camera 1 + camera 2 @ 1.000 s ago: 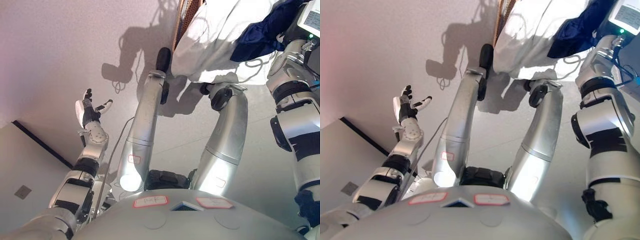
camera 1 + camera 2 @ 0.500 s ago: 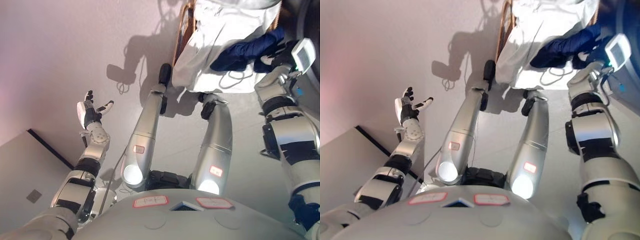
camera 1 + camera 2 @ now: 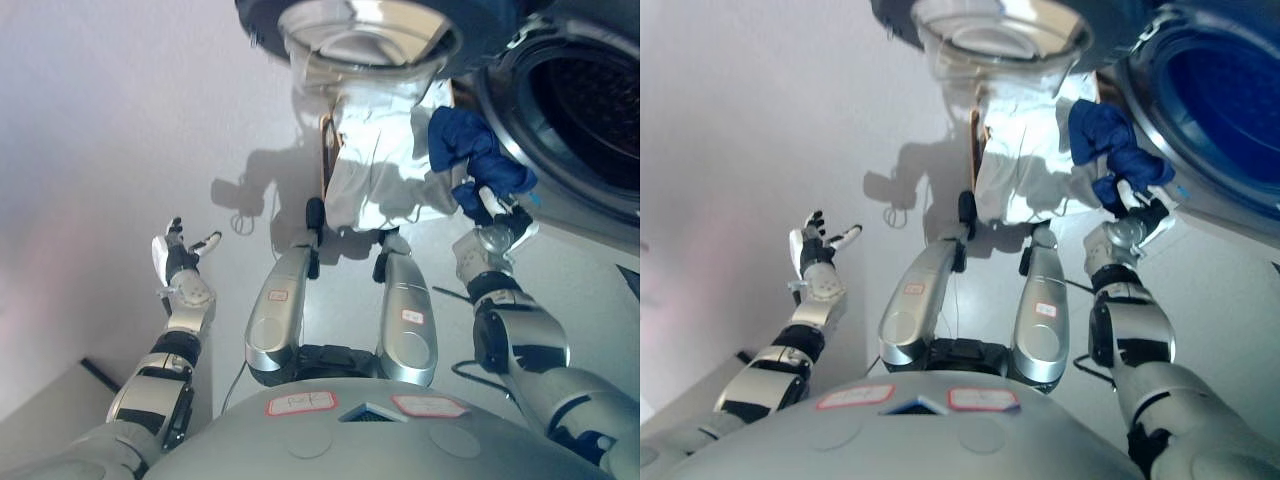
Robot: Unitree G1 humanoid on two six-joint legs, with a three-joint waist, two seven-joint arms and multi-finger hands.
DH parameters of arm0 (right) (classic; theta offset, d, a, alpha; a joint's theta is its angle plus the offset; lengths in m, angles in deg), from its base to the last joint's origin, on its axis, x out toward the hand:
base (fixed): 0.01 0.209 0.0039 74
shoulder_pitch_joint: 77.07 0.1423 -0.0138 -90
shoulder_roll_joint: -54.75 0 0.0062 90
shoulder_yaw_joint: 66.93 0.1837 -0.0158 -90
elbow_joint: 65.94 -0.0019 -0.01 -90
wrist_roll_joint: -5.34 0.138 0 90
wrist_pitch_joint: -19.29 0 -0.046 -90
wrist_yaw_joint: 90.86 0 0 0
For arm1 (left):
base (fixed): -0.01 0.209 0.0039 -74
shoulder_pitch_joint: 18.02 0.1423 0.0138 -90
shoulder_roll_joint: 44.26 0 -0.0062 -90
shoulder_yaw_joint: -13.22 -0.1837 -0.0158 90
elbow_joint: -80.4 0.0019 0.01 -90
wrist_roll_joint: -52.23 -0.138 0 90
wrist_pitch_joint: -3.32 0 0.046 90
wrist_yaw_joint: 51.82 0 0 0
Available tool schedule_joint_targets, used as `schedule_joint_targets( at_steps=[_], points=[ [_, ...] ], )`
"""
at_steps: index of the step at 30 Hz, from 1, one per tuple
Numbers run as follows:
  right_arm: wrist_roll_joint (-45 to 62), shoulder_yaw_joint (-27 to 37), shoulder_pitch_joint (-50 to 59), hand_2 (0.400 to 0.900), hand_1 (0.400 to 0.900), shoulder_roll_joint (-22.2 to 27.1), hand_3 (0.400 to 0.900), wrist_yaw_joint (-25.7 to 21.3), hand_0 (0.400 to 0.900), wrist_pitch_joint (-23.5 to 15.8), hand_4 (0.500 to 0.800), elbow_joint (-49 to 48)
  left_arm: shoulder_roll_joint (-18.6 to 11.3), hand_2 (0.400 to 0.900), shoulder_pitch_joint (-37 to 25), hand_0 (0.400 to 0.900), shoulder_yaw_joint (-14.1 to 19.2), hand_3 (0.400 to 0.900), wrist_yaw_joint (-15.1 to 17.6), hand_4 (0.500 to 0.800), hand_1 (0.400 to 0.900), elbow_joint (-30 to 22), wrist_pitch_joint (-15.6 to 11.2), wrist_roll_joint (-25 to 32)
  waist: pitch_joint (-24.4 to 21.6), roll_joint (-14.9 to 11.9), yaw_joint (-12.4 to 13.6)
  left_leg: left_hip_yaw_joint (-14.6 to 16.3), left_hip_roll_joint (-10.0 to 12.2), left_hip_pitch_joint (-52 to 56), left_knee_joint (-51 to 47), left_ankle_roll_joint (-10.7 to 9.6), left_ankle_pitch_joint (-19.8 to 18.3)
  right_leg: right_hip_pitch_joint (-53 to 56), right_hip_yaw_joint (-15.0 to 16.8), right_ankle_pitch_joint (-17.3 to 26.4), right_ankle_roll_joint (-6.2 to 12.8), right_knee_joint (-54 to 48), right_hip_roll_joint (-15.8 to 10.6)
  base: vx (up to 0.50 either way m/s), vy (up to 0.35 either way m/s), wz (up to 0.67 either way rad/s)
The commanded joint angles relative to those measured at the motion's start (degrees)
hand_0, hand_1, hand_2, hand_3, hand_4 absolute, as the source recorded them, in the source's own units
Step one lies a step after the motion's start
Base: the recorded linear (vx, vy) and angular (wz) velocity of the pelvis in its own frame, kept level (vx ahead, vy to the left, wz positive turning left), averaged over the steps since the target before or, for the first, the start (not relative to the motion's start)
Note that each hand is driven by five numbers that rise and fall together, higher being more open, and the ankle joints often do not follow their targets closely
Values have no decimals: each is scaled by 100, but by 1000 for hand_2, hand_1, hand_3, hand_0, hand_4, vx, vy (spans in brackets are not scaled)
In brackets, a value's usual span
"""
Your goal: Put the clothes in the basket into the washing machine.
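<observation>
My right hand [image 3: 497, 218] is shut on a dark blue garment [image 3: 472, 152] and holds it up in front of the washing machine's open drum [image 3: 585, 105]. The machine's round door [image 3: 368, 34] hangs open at the top of the view. A wicker basket [image 3: 327, 160] stands on the floor below the door, with white cloth [image 3: 377, 180] spilling over its rim. My left hand [image 3: 172, 256] is open and empty, held out over the floor at the left. The same garment [image 3: 1108, 143] and my right hand [image 3: 1138, 218] show in the right eye view.
The pale floor [image 3: 120, 120] spreads to the left of the basket. A grey raised panel [image 3: 40, 405] lies at the lower left corner.
The camera has tilted up, bringing the washing machine's drum and door into view. My right hand has lifted the blue garment out of the basket toward the drum. My left hand has stayed put.
</observation>
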Motion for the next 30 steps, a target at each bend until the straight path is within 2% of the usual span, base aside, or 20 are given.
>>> schedule_joint_targets(
  at_steps=[1,4,9,18,19,20,23,30],
  points=[
    [525,442,-242,400,400,186,400,-156,400,-950,500,-692,-25,900,535,900,284,900,193,800,900,349,37,94,-477,273,3,-142,-84,27,-629,-308,457,271,-160,-237,118,75,261,60,35,-29],
    [836,785,-77,400,400,247,400,-227,400,-1281,500,-833,41,900,626,900,330,900,145,800,900,297,-31,170,-520,415,32,-62,-100,106,-643,-304,437,321,-104,-201,127,-2,247,12,43,-20],
    [955,996,559,400,400,773,400,-363,400,-1392,500,-918,121,900,692,900,219,900,86,800,900,260,-94,251,-575,674,156,30,-112,97,-810,-297,533,176,-8,-175,97,31,261,-2,22,-14],
    [603,454,2394,400,400,2353,400,-797,400,-1059,500,-624,152,900,829,900,-39,900,-26,800,900,-6,-193,504,-543,1034,436,54,-83,-87,-1179,-396,812,-295,1,-198,65,156,268,1,-11,0],
    [482,294,2605,461,461,2606,461,-882,461,-1044,536,-663,135,900,833,900,-33,900,-13,800,900,-59,-215,536,-538,1072,476,38,-73,-114,-1301,-421,895,-397,-10,-206,55,196,260,5,-16,16],
    [556,268,2693,900,900,2697,900,-769,900,-1001,800,-670,163,900,866,900,-55,900,-46,800,900,-148,-219,513,-535,1099,489,14,-73,-134,-1380,-438,952,-454,-25,-218,51,228,241,30,-39,20],
    [667,-8,2844,900,900,3065,900,-304,900,-758,800,-461,159,900,916,900,-60,900,-118,800,900,-298,-269,580,-557,1095,533,-83,-68,-152,-1535,-502,1017,-523,-66,-322,47,285,229,70,-59,19],
    [920,-31,3000,900,900,2770,900,-60,900,-655,800,229,202,900,780,900,-57,900,-123,800,900,-39,-214,712,-627,1051,555,-190,-108,-98,-1523,-473,949,-560,-21,-342,35,385,305,56,-16,-4]
  ],
)
